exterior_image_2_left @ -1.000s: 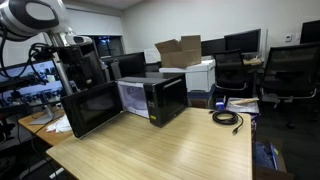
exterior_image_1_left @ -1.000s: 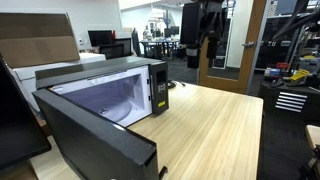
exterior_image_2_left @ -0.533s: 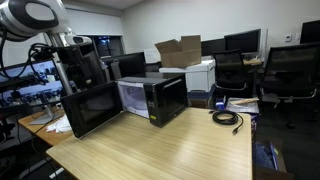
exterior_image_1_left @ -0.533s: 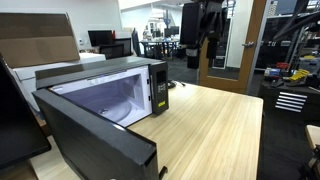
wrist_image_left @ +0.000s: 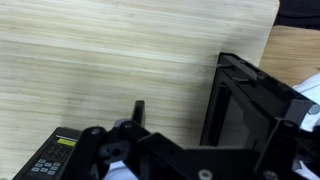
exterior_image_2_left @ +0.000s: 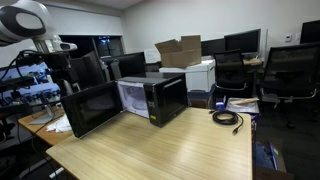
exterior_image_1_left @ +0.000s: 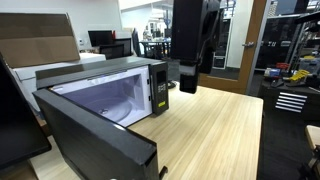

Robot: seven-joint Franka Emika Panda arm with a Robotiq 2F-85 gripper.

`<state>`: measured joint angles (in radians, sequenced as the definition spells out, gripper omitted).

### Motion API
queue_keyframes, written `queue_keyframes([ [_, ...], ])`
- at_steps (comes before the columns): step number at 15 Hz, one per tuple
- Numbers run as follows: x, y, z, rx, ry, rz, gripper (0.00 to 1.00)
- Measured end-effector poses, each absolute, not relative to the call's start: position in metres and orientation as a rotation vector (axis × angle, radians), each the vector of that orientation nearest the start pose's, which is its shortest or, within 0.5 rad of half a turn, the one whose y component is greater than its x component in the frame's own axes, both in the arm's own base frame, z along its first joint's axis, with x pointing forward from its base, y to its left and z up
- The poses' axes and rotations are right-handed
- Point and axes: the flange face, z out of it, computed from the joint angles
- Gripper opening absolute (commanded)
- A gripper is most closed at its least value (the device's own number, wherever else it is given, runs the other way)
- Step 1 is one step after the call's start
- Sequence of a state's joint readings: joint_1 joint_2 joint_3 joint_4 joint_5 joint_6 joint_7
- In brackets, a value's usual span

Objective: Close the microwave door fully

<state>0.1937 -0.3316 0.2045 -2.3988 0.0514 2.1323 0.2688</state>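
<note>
The microwave [exterior_image_1_left: 100, 70] stands on the wooden table [exterior_image_1_left: 215, 130] with its white cavity exposed; it also shows in an exterior view [exterior_image_2_left: 165, 98]. The microwave door [exterior_image_1_left: 95, 135] hangs wide open, seen too in an exterior view [exterior_image_2_left: 90, 108] and in the wrist view [wrist_image_left: 250, 100]. My gripper [wrist_image_left: 200, 128] is open and empty, high above the table beside the door's free edge. The arm [exterior_image_1_left: 188, 45] hangs near the microwave's button panel [exterior_image_1_left: 160, 90]. In an exterior view the arm [exterior_image_2_left: 55, 60] is behind the open door.
A brown cardboard box [exterior_image_2_left: 180, 50] sits on a white storage box [exterior_image_2_left: 202, 72] behind the microwave. A black cable [exterior_image_2_left: 228, 118] lies on the table. Office chairs [exterior_image_2_left: 285, 70] and monitors stand at the back. A doorway [exterior_image_1_left: 235, 40] is beyond the table.
The arm has moved toward the microwave and a little lower, looming larger in one exterior view and shifting left in the other. The door has not moved.
</note>
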Motion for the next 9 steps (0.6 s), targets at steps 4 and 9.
queue_keyframes([
  [4,0.408,0.212,0.446,-3.08,-0.289,-0.146,1.0],
  [9,0.41,0.256,0.442,-3.004,-0.481,-0.186,1.0],
])
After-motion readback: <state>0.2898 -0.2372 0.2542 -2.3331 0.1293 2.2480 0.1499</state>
